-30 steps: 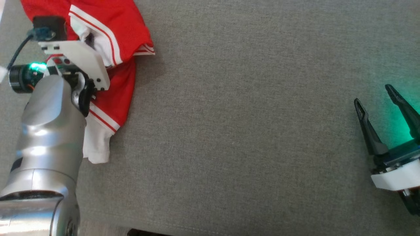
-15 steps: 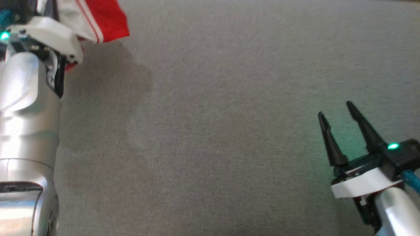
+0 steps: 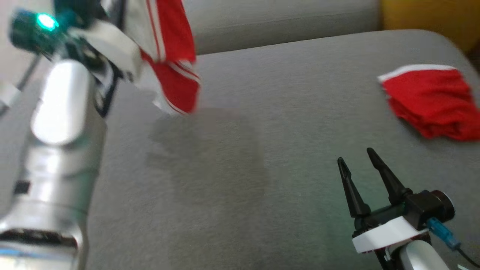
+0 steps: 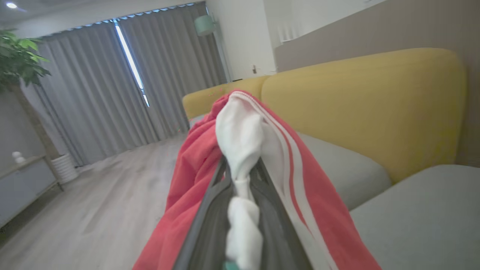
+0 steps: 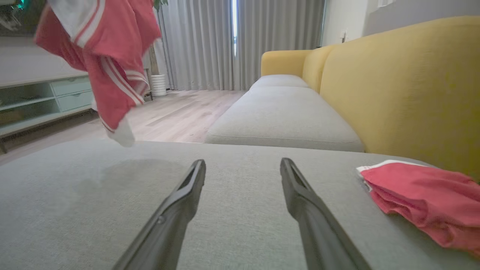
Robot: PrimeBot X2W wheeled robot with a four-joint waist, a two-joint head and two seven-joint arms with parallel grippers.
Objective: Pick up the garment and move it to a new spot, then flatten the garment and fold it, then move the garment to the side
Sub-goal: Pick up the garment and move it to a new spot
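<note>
Got the red garment (image 3: 170, 71) pinched tight in the left gripper (image 4: 242, 168), hanging from it above the couch cushion (image 3: 262, 142) at far left, with the right gripper (image 3: 355, 155) wide open and empty.

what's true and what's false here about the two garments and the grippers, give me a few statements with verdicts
1. The left gripper has its jaws shut on the red and white garment. True.
2. That garment is spread flat on the grey cushion. False: it hangs bunched from the jaws, with its shadow on the cushion below.
3. The right gripper has its jaws open and holds nothing. True.
4. A second red garment lies on the robot's left side of the cushion. False: it lies on the right side, near the yellow backrest.
5. The right gripper touches the second red garment. False: bare cushion shows between them.
</note>
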